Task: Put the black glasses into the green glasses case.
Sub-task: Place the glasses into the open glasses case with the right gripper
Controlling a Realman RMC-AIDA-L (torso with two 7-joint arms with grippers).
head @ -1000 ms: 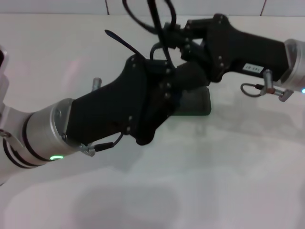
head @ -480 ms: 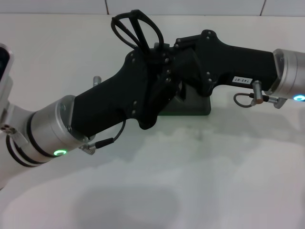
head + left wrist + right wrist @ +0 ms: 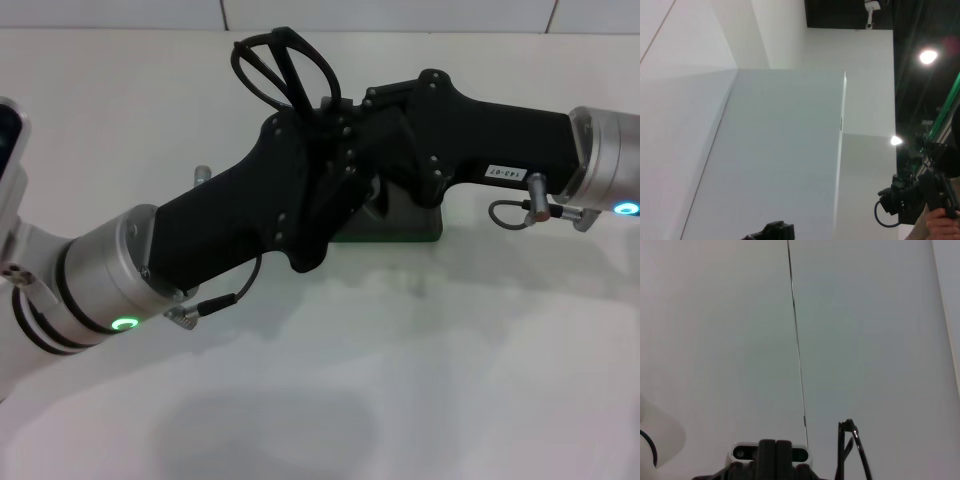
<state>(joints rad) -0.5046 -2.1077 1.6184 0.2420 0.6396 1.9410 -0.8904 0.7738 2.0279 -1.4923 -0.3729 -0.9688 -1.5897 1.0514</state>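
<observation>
Your two arms met over the far middle of the white table (image 3: 420, 380), crossing so closely that their black housings overlapped in the head view. The left gripper (image 3: 335, 150) reached in from the near left edge and the right gripper (image 3: 372, 135) from the right edge, both ending at the same spot above the case (image 3: 400, 225).

You had the glasses (image 3: 285, 65) lifted clear of the table, sticking up above the meeting point of the two grippers toward the far edge. Their temples looked folded across the rims, so the frame read as a tangle of thin black loops. The lower part of the frame disappeared between the gripper bodies, and I could not tell which gripper held it, though both sets of fingers were nearly together.

The case sat flat on the table directly beneath the grippers, only its near edge and right end showing as a dark green slab; whether its lid was up could not be made out.

Your right wrist view caught the glasses (image 3: 852, 450) as thin black wire against a pale wall.
</observation>
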